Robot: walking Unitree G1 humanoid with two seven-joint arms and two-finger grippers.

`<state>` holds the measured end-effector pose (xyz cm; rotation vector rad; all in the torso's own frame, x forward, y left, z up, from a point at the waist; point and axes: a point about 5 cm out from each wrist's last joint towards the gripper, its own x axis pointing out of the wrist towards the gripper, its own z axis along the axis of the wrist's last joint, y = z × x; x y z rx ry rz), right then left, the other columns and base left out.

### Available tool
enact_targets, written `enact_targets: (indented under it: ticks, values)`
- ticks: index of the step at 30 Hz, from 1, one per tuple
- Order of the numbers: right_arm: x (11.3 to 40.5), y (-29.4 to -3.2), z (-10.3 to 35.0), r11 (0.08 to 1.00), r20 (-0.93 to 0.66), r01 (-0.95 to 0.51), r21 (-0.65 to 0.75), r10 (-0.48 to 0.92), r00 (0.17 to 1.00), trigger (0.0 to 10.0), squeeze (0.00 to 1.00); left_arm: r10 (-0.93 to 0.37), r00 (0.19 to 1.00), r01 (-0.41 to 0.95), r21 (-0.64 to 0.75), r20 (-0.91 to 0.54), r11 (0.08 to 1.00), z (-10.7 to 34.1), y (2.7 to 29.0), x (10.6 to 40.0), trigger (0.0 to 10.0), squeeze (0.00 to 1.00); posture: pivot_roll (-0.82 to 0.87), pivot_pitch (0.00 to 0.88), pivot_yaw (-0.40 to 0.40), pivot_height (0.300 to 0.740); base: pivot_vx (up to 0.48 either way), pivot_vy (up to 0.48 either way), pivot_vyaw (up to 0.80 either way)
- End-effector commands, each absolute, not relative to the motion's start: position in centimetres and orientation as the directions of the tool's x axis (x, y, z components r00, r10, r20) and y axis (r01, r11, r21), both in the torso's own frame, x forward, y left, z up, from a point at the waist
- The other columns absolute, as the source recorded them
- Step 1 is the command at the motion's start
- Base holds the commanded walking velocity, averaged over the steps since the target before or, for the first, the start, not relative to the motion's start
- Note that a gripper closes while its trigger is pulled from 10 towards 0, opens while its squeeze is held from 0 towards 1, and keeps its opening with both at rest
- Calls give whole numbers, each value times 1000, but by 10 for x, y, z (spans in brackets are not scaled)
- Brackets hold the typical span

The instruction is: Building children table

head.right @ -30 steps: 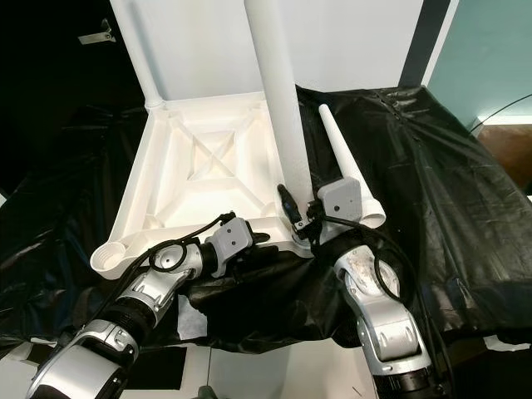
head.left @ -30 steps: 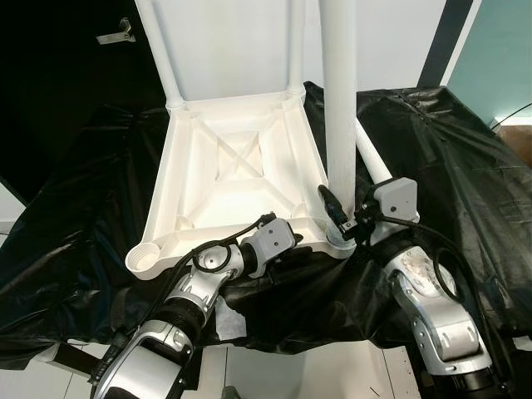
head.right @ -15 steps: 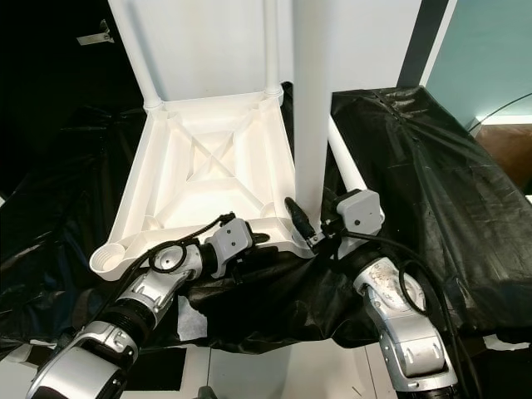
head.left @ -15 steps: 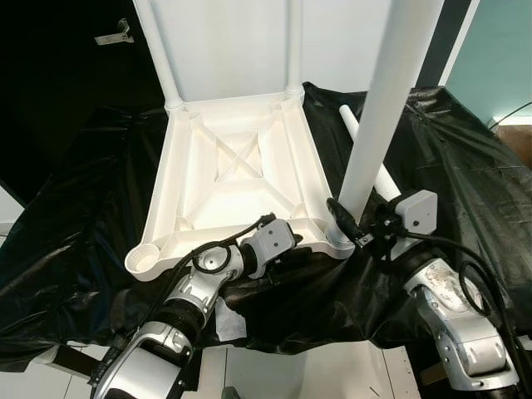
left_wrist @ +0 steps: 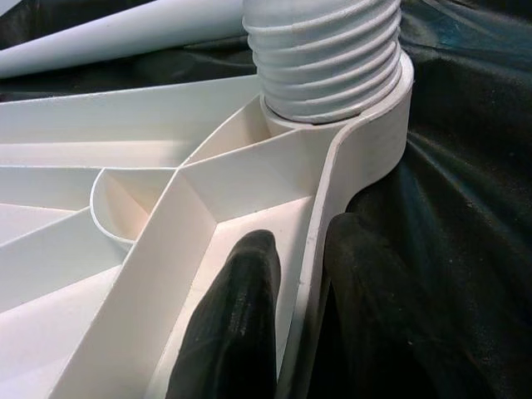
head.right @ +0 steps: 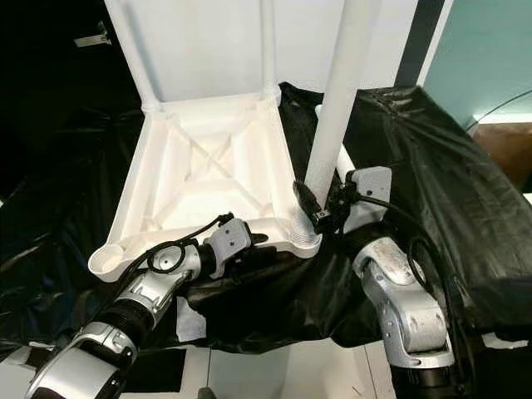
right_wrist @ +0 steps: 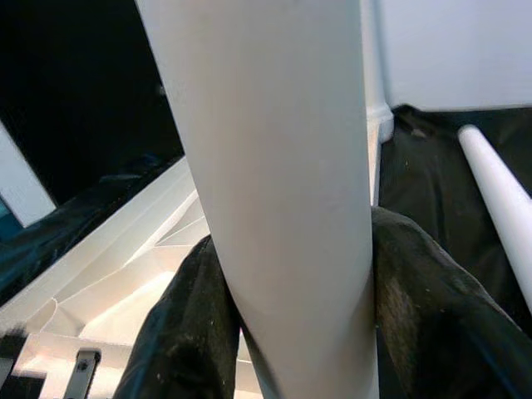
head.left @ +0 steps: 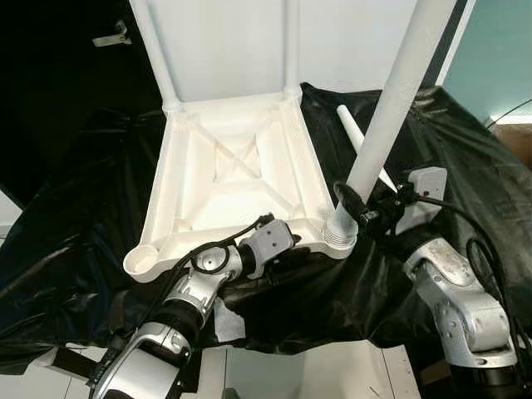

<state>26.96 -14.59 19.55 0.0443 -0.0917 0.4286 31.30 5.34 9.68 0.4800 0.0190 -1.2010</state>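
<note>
A white plastic table top [head.left: 229,170] lies upside down on black sheeting, with two legs standing in its far corners. My left gripper [left_wrist: 295,324] is shut on the table top's near rim [left_wrist: 349,179], one finger inside and one outside. My right gripper [head.left: 356,209] is shut on a white table leg [head.left: 391,108] just above its threaded end [left_wrist: 324,50], which rests tilted at the near right corner socket [head.left: 337,237]. The leg leans to the right. Another loose leg [head.left: 359,143] lies on the sheet behind it.
Black plastic sheeting [head.left: 465,158] covers the work surface. The near left corner socket [head.left: 143,260] stands open. A white wall [head.left: 233,41] rises behind the table top, with a teal panel [head.left: 499,58] at the far right.
The leg in my right gripper has swung from upright to leaning right, and its threaded end now shows above the corner socket. My right arm shifted right. The left gripper kept its hold.
</note>
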Motion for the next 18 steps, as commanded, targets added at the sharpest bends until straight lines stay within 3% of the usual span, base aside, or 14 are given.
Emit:
enact_targets:
  ticks: [1,6,10,18]
  values:
    - [270,-148,174,899,-52,-428,93,433,900,10000,0,-902,303,922,333,-306,197,89,41,305,10000,0,-198,36,64,740,0,0,0]
    - [266,-150,171,876,-115,-475,85,482,869,10000,0,-902,303,923,330,-306,198,89,40,305,10000,0,-199,36,62,740,0,0,0]
    - [250,-152,153,786,-255,-618,29,603,755,10000,0,-902,304,924,326,-307,200,88,41,304,10000,0,-196,36,60,740,0,0,0]
    - [253,-161,158,730,-291,-683,-18,650,702,10000,0,-900,310,922,326,-307,207,87,40,305,10000,0,-193,38,54,740,0,0,0]
